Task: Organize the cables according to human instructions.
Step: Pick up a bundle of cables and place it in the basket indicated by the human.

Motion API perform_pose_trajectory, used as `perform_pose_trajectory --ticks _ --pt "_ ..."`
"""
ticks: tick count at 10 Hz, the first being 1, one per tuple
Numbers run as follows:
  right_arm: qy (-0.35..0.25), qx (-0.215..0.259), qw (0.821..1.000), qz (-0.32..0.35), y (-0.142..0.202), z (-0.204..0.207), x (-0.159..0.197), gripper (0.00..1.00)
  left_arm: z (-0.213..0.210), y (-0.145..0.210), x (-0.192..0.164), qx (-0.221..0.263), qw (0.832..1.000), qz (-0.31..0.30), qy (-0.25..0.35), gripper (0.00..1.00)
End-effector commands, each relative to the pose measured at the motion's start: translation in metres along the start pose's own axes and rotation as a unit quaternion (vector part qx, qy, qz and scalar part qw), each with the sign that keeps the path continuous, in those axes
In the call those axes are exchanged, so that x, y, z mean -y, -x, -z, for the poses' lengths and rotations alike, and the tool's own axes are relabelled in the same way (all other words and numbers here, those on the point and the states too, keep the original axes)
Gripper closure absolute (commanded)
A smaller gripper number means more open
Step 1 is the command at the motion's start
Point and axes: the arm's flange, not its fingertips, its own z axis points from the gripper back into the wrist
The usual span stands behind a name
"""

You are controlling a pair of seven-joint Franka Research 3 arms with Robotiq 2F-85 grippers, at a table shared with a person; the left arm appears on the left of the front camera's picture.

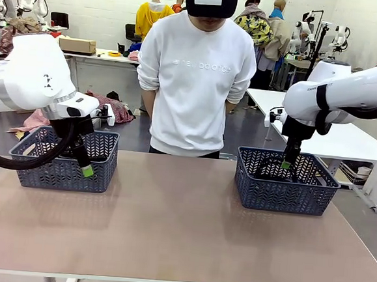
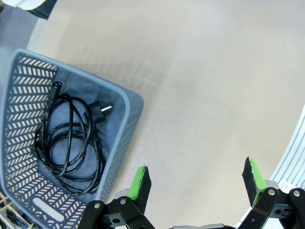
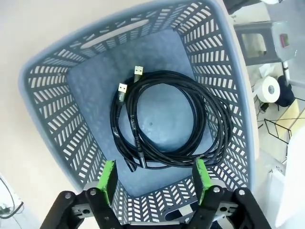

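A coiled black cable (image 3: 167,121) lies flat on the floor of the right basket (image 3: 62,109), several loose loops with two metal-tipped connector ends side by side at the coil's upper left edge; these ends look more like flat data plugs than mains plugs. The right gripper (image 3: 155,179) hangs directly above it, pointing straight down into the basket, its green-padded fingers (image 3: 108,177) spread apart and holding nothing, with the coil lying free between and beyond them. In the front view the right arm comes in from the right and bends down so that the right gripper (image 1: 286,163) dips inside the right basket (image 1: 283,187) near its back wall; the cable itself is partly visible there above the front rim. A second cable (image 2: 69,143) rests in the left basket (image 2: 126,102), a looser coil with a round two-pin mains plug at its upper right and a smaller connector at its upper left. The left gripper (image 2: 198,183) hovers over bare table (image 2: 205,71) just beside that basket, jaws wide apart and empty. From the front, the left gripper (image 1: 85,165) hangs in front of the left basket (image 1: 42,169). A person (image 1: 196,83) in a white sweatshirt stands at the far edge of the table, between the two baskets, arms behind the back.
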Motion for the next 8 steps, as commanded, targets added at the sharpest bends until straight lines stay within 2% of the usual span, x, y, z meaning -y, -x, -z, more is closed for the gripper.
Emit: perform_pose_trajectory --ticks 1,5,6,8 --pt "-0.003 -0.003 1.000 0.012 -0.0045 0.0007 0.0001 0.00 -0.0019 0.0029 -0.0009 -0.003 1.000 0.001 0.001 0.00" --pt "-0.002 -0.007 0.999 0.035 -0.0100 0.0002 0.0045 0.00 -0.0019 0.0029 -0.0009 -0.003 1.000 0.001 0.001 0.00" --pt "-0.008 -0.005 1.000 0.008 -0.0005 0.0040 -0.0008 0.00 -0.0019 0.0029 -0.0009 -0.003 1.000 0.001 0.001 0.00" --pt "-0.008 -0.005 1.000 0.008 -0.0005 0.0040 -0.0008 0.00 -0.0019 0.0029 -0.0009 -0.003 1.000 0.001 0.001 0.00"
